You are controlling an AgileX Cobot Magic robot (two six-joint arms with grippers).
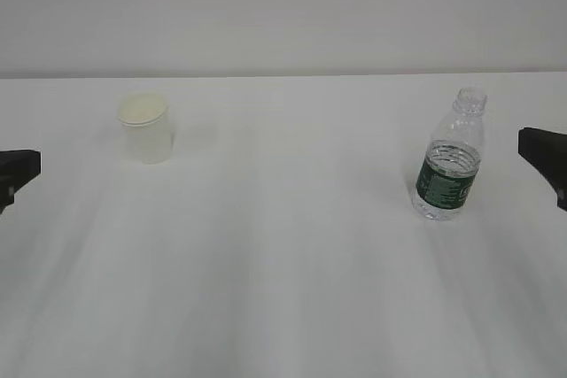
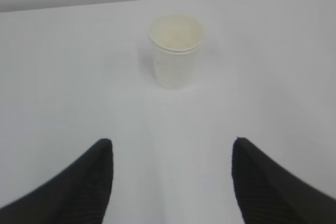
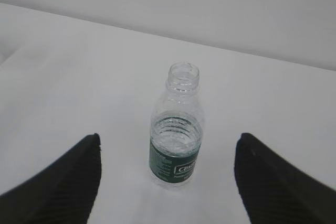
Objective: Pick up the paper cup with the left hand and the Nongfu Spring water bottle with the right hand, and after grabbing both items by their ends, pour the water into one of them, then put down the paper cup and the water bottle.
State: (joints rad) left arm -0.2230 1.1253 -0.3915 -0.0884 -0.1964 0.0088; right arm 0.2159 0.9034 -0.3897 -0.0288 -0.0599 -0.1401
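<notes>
The white paper cup (image 1: 146,127) stands upright on the table's left side. In the left wrist view the paper cup (image 2: 175,51) is ahead of my left gripper (image 2: 172,145), which is open and empty, well short of it. The C'estbon water bottle (image 1: 450,158) stands upright on the right, capless, with water in its lower half. The right wrist view has the bottle (image 3: 177,128) centred ahead of my open right gripper (image 3: 167,139), whose fingers are apart from it. Only the tips of the left hand (image 1: 18,170) and right hand (image 1: 545,155) show at the exterior view's edges.
A plain white table (image 1: 283,289) lies under everything, with a pale wall (image 1: 283,6) behind its far edge. No other objects are in view.
</notes>
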